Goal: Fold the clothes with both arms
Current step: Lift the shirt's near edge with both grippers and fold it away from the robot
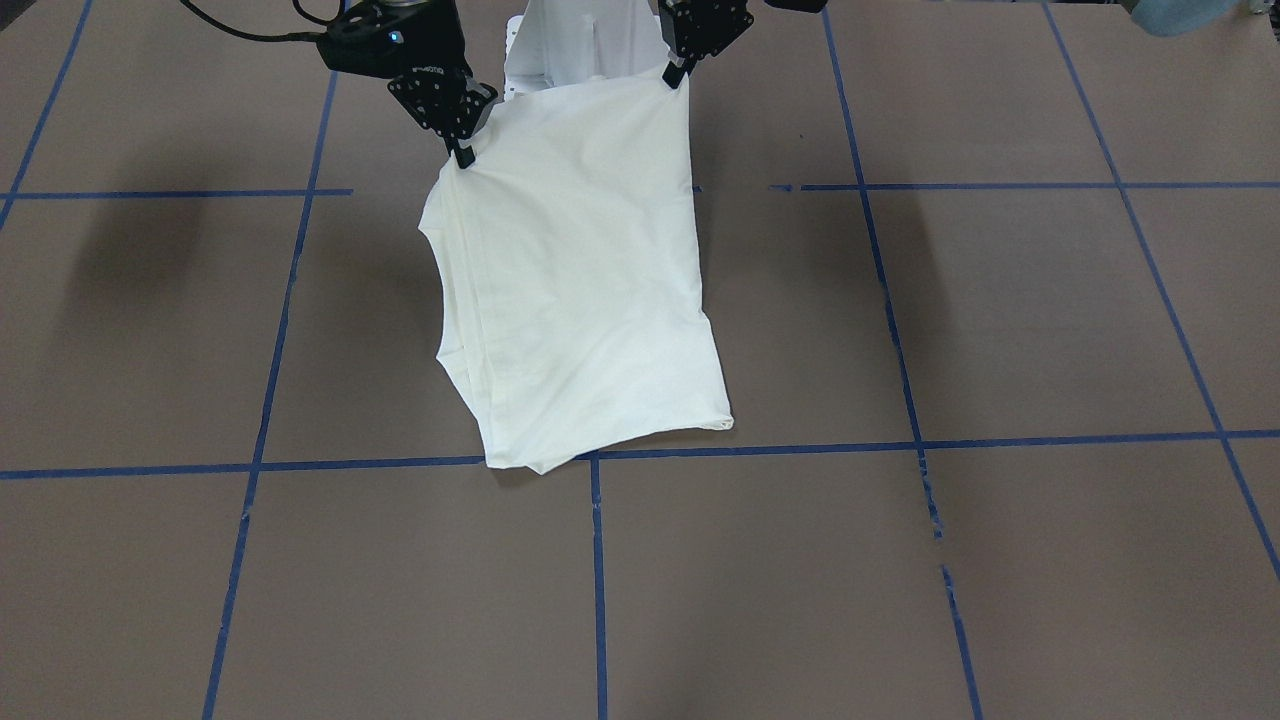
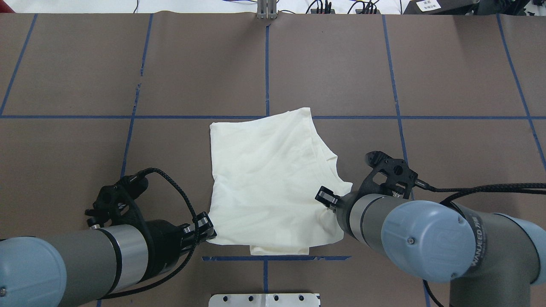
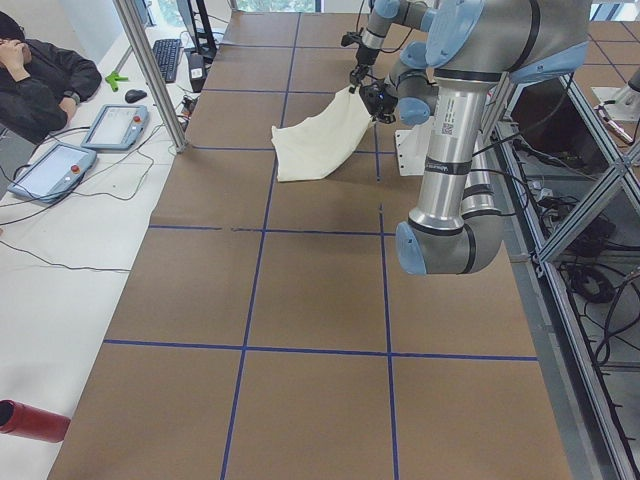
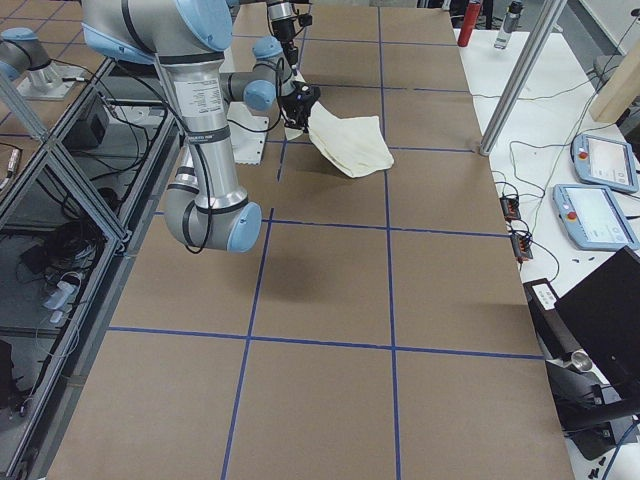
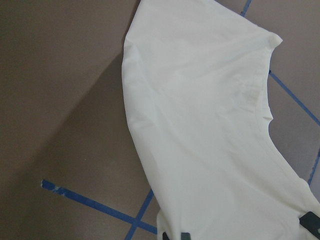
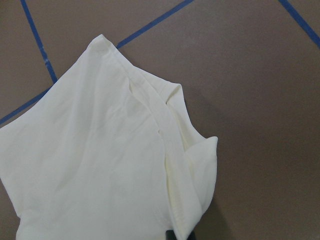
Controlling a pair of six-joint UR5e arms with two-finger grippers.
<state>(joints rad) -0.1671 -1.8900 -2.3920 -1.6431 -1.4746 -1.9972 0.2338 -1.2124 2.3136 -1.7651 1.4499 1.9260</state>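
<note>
Close to the robot's base, the left hand is pressed together on one near corner of the cream T-shirt. The right hand pinches the other near corner, and between them they hold that edge up off the tabletop. From the hands the cloth slopes down and away. Its far end lies flat on the tabletop, just by a blue tape line. Only plain cloth shows, with no print and no loose sleeve hanging out, and layered edges run along the right hand's side. So I'd say the sleeves and sides are already folded in, leaving a narrow panel. What looks left is the cross fold: carrying the held edge over to the far end, laying it down and letting go.
</note>
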